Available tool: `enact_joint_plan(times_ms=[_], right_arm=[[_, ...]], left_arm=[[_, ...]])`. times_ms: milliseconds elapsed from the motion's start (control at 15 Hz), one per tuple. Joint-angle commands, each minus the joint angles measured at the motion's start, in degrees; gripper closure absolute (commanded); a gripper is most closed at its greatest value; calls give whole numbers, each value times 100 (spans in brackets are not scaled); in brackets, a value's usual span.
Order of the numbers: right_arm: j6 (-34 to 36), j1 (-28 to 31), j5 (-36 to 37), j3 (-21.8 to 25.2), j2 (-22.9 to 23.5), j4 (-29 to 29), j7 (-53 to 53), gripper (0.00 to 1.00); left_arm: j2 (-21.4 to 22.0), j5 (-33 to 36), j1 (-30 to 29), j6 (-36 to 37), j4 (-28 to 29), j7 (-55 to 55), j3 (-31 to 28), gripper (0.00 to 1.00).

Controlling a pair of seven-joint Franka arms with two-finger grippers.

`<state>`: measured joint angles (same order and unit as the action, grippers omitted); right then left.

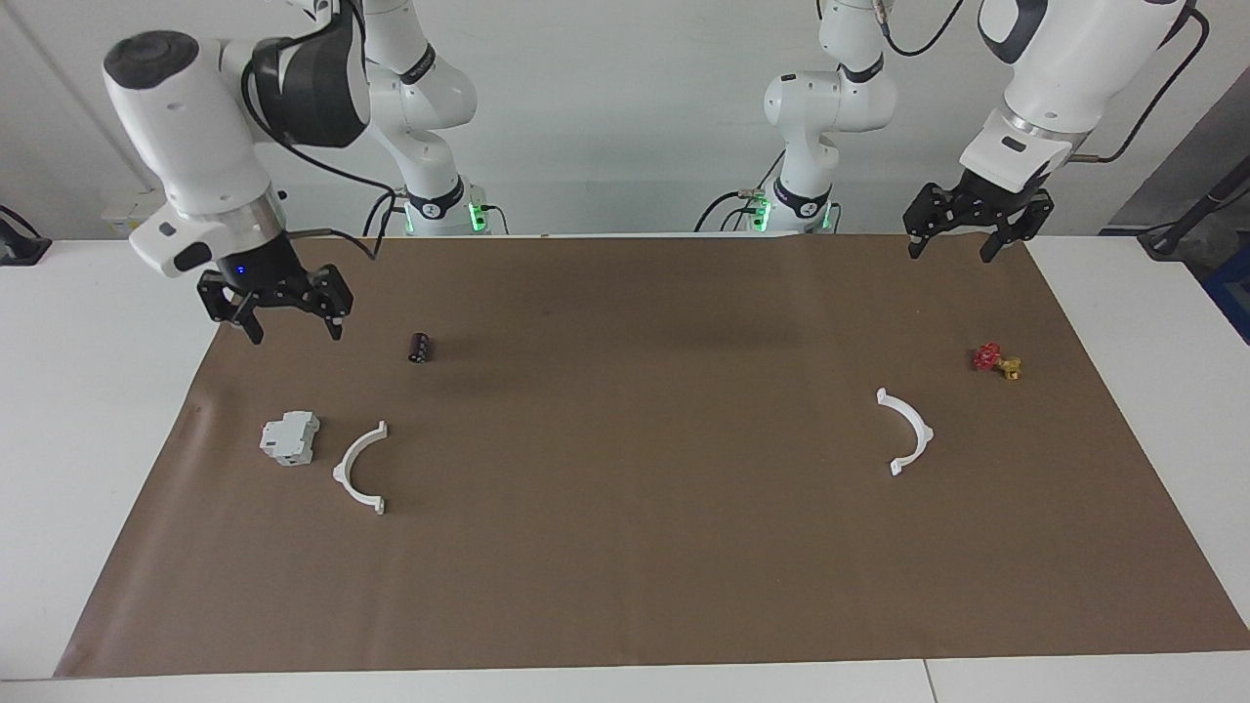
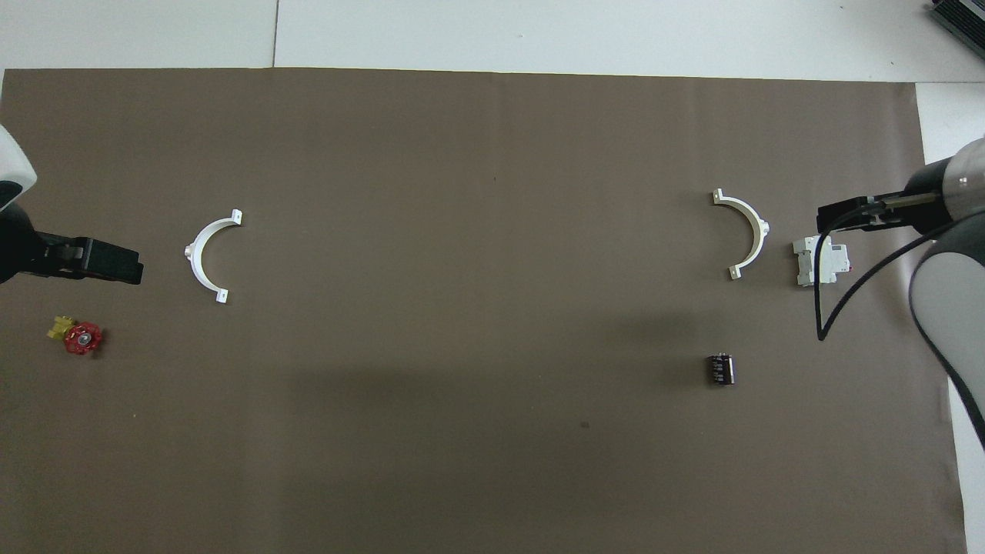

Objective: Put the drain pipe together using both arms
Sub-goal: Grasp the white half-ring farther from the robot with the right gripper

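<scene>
While both grippers (jaws open) hover—left (image 1: 965, 243), right (image 1: 288, 317)—both half-rings (image 1: 359, 471) lie apart.

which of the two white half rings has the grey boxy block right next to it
The half ring at the right arm's end of the table; the grey block sits beside it. The other half ring has only the red-and-yellow valve piece nearby, clearly apart.

A robotics lab: two white jointed arms (image 1: 205, 146) bolted at the edge of a white table (image 1: 98, 391), with lit green base lights and trailing black cables. Under the right gripper (image 1: 285, 310) and left gripper (image 1: 962, 234) lies a brown paper sheet (image 1: 625, 566), against bare white walls.
</scene>
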<state>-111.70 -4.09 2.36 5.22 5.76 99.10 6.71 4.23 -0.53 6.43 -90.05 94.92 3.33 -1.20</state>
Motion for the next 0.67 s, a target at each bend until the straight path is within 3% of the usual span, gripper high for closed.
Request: enact_joint_plan(times_ms=[0,134,334,602], right_arm=[[-797,49,-148,-21,845,-75,557,0],[-1273,75,-331,-21,1285,-58,1162,0],[-1827,260,-894,-21,1524,319,2147,0],[-2118,576,-1326,-12,1973,417,3055,0]], left_arm=[[148,-97,-10,-118,194,54,-3,0],[148,-97,-10,-118,194,54,-3,0],[148,-97,-27,-126,203,54,-3,0],[148,-97,-19,-144,203,54,-12,0]])
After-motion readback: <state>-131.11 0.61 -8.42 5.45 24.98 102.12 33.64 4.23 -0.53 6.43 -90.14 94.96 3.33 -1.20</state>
